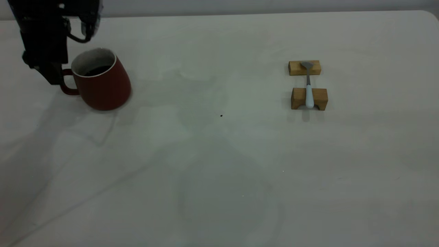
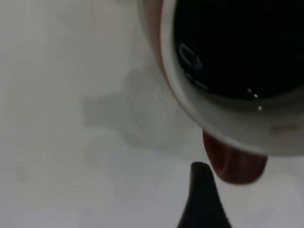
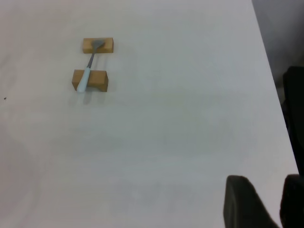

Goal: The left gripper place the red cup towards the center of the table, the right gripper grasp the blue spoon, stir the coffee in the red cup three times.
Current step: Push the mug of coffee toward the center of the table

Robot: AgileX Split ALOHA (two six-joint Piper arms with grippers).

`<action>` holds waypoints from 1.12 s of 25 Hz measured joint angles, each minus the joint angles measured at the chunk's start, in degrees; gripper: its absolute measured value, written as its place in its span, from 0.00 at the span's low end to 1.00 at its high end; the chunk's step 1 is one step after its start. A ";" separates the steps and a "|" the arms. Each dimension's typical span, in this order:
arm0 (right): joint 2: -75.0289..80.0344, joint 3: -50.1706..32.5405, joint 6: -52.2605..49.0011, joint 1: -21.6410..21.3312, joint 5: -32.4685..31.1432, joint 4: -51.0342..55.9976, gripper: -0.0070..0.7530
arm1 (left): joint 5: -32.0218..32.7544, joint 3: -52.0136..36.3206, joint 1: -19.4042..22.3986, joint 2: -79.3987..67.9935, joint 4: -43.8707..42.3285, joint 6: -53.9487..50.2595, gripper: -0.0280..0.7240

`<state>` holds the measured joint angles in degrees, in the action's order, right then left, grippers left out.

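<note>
Jaws of the left gripper (image 1: pixel 55 77) sit at the red cup's (image 1: pixel 103 82) handle; grip state unclear.

pale table (image 1: pixel 219 164), red cup (image 1: pixel 103 82) at its left, two wooden blocks (image 1: pixel 309 98) at right

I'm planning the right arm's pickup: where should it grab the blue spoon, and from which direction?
Probably the neck of the blue spoon, in the gap between the two wooden blocks. The spoon bridges them, raised off the table, so from above the jaws could straddle it crosswise there with room beneath. The right gripper is far off.
</note>
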<state>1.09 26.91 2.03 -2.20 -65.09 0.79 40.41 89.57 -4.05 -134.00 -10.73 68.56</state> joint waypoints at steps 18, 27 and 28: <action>0.00 0.00 0.00 0.00 0.00 0.00 0.32 | -3.84 0.18 -1.06 -3.40 -0.63 2.75 0.32; 0.00 0.00 0.00 0.00 0.00 0.00 0.32 | -2.55 0.20 -8.37 -3.40 -0.59 -2.39 0.32; 0.00 0.00 0.00 0.00 0.00 0.00 0.32 | -2.48 0.20 -9.18 -3.40 -0.59 -3.04 0.32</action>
<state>1.09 26.91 2.03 -2.20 -65.09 0.79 37.92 89.77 -13.23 -137.40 -11.32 65.52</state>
